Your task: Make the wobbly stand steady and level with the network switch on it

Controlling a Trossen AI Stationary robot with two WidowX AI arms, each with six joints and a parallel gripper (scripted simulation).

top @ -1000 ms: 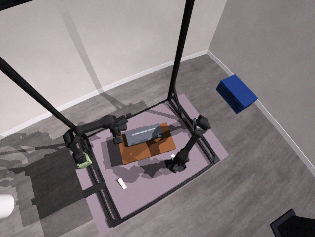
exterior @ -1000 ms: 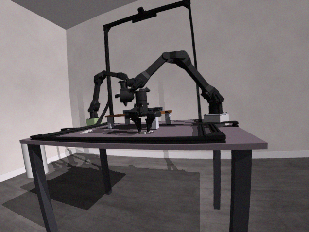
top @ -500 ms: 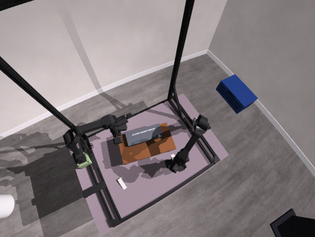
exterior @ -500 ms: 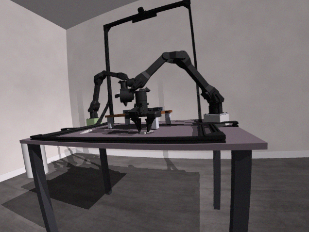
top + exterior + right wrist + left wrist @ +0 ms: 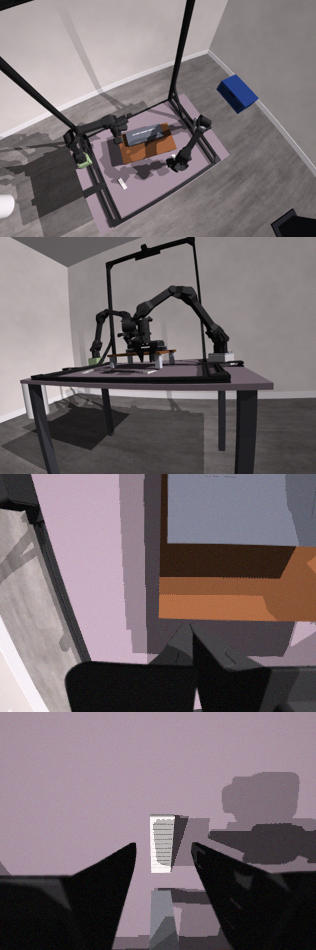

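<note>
The wobbly stand point(image 5: 135, 155) point(image 5: 117, 354) point(image 5: 161, 904) point(image 5: 215, 605) is on the worktop point(image 5: 150, 193) point(image 5: 178, 374) point(image 5: 75, 777) point(image 5: 85, 564), beyond the left hand point(image 5: 176, 164) point(image 5: 146, 361) point(image 5: 164, 847), which is released above a ridged wedge point(image 5: 173, 155) point(image 5: 147, 372) point(image 5: 162, 844). That wedge looks light and stiff (its ridges should help grip); pinch its long sides near the thick end. Farther out, the network switch point(image 5: 144, 135) point(image 5: 163, 348) point(image 5: 225, 514) probably makes the stand top-heavy, so nudge gently at the short leg. The right hand point(image 5: 118, 140) point(image 5: 126, 340) point(image 5: 188, 630) is clenched, empty, by the board's end.
</note>
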